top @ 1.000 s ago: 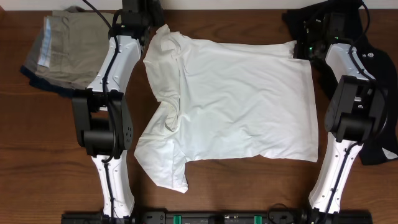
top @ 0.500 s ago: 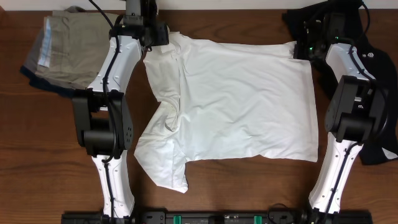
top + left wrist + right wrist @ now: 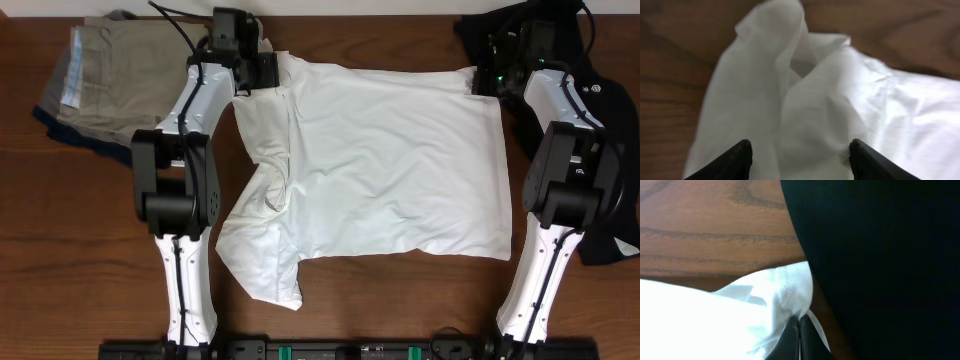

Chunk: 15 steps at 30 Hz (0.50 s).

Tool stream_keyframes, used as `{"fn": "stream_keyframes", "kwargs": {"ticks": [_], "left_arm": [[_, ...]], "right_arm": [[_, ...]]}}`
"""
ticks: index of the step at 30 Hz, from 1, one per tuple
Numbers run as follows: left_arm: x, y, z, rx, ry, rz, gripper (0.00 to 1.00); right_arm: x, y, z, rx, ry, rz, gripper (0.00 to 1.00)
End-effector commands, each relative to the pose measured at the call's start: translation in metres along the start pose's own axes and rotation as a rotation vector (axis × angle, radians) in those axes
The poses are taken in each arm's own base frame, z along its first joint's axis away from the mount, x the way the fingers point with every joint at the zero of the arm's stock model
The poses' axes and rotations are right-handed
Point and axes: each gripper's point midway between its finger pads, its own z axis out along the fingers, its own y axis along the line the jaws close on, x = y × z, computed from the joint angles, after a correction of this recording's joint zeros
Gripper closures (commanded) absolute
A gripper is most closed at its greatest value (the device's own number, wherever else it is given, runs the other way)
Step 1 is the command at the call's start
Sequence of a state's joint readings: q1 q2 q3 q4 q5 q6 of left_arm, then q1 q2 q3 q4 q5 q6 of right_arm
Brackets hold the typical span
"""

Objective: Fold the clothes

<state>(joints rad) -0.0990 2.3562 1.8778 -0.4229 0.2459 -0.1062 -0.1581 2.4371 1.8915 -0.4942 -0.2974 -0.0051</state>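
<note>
The clothes, a white T-shirt (image 3: pixel 380 160), lie spread flat on the wooden table with the neck to the left and the hem to the right. My left gripper (image 3: pixel 262 68) hovers over the far sleeve (image 3: pixel 790 85), which stands bunched in a loose fold; it is open (image 3: pixel 800 150), with cloth below the fingers but nothing pinched. My right gripper (image 3: pixel 482 78) sits at the shirt's far right hem corner and is shut (image 3: pixel 799 321) on that white corner (image 3: pixel 785 292).
A folded khaki, grey and navy pile (image 3: pixel 100 80) lies at the far left. A black garment (image 3: pixel 592 75) lies at the far right beside the right arm and fills the right of the right wrist view (image 3: pixel 880 255). Both arm bases stand at the near edge.
My left gripper has opened and swung right from the table's far edge to over the far sleeve. The right gripper and the shirt's body have not moved.
</note>
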Motion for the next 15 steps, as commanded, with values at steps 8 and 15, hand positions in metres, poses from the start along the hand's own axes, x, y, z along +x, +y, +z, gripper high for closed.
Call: {"fn": "stream_keyframes", "kwargs": {"ticks": [8, 15], "left_arm": [[0.002, 0.003, 0.018, 0.017, -0.012, -0.003, 0.71], [-0.028, -0.004, 0.01, 0.037, -0.11, -0.009, 0.94]], "right_arm": [[0.009, -0.005, 0.001, 0.015, 0.029, 0.002, 0.98], [0.009, -0.005, 0.001, 0.015, 0.029, 0.002, 0.98]]}}
